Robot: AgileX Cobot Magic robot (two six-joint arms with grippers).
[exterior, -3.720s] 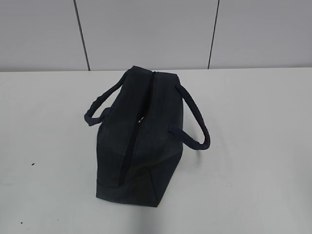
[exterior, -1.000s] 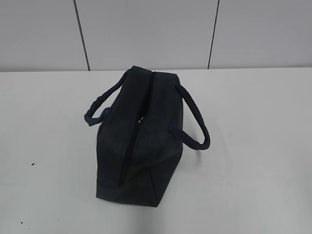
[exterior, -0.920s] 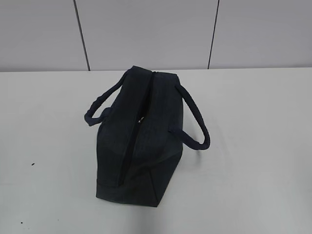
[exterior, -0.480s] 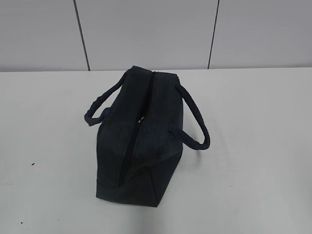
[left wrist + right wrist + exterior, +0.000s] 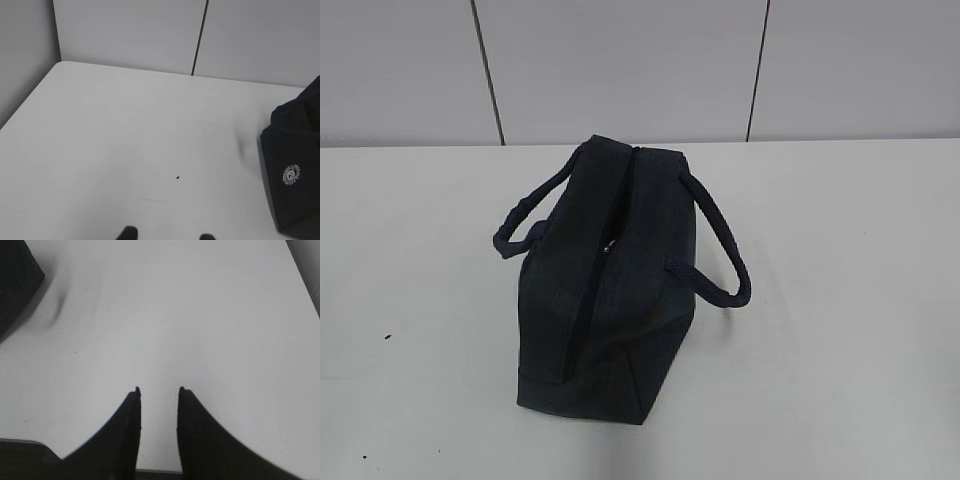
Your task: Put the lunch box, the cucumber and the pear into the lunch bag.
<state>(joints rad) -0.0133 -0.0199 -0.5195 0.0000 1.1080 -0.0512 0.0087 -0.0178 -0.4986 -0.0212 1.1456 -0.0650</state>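
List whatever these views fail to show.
- Lunch bag: contents hidden, zipper looks closed in the exterior view; cut off by the frame edge in both wrist views.
- Left claw: only fingertips show at the bottom edge of the left wrist view.
- Lunch box, cucumber, pear: in no view.

so all i've got in view is the lunch bag [image 5: 605, 290], dark navy fabric, sitting upright mid-table. the zipper [image 5: 603, 262] runs along the top toward my camera and looks closed. one loop handle [image 5: 718, 245] flops out right, the other [image 5: 525, 220] left. left wrist cam catches a small round white logo [image 5: 290, 175] on its side.
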